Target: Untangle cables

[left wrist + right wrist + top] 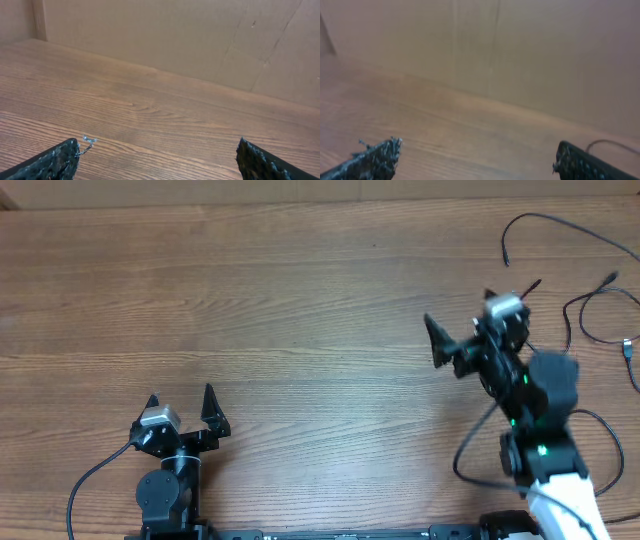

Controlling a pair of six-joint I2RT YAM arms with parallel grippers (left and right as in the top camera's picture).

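overhead | cables (572, 308) near, right of right gripper (458, 310) | left gripper (180, 393) well apart | both spread, empty

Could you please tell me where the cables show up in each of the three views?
Overhead: the cables lie loose in the upper right corner, beyond the right tool.
Left wrist: not in view, only bare wood and a brown wall.
Right wrist: one thin dark strand at the lower right edge, probably one of them.
Shared landmark: the wooden table, seen in all three views.
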